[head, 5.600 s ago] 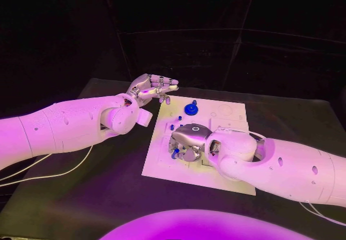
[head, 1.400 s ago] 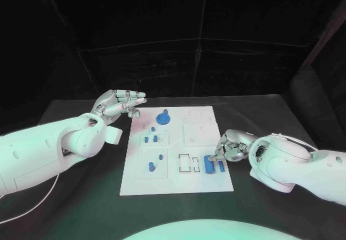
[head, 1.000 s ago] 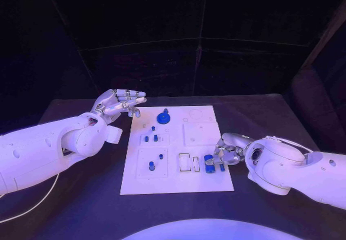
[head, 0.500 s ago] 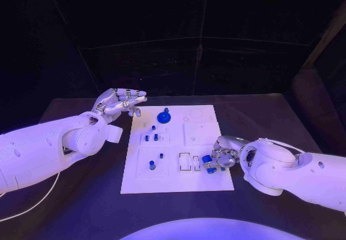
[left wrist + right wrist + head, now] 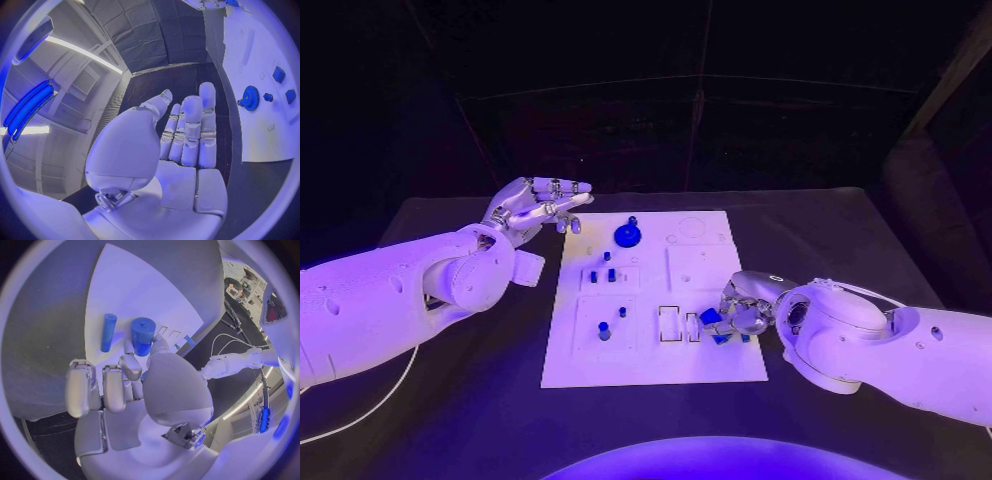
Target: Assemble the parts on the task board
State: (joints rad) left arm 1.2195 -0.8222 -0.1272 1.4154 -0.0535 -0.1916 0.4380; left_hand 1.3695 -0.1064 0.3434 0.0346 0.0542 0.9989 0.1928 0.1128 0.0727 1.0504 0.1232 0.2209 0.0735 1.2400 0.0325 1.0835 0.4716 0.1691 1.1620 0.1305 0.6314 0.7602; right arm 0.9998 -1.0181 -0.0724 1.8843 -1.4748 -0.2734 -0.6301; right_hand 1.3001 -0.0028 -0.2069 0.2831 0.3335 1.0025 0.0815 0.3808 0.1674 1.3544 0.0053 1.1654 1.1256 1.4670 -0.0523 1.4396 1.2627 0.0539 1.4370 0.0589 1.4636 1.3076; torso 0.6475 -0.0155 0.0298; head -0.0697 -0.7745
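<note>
The white task board (image 5: 661, 360) lies in the middle of the black table. My right hand (image 5: 744, 310) is over the board's near right part and pinches a thick blue cylinder (image 5: 713, 318) between thumb and finger. The right wrist view has that cylinder (image 5: 144, 334) at my fingertips, with a slim blue rod (image 5: 108, 332) lying on the board (image 5: 144, 285) beside it. My left hand (image 5: 538, 205) is raised off the board's far left corner, palm bare and fingers extended (image 5: 187, 130). A blue gear (image 5: 627, 235) stands at the board's far end.
Small blue pieces (image 5: 600, 275) stand in the board's left column, with two more (image 5: 604, 330) nearer me. Two rectangular slots (image 5: 678, 324) lie just left of my right hand. The gear (image 5: 250, 97) and the board (image 5: 262, 55) are in the left wrist view. Black table surrounds the board.
My right hand has moved to the board's near right part and has the blue cylinder in its grip, and the cylinder has tilted. The left hand has stayed where it was.
</note>
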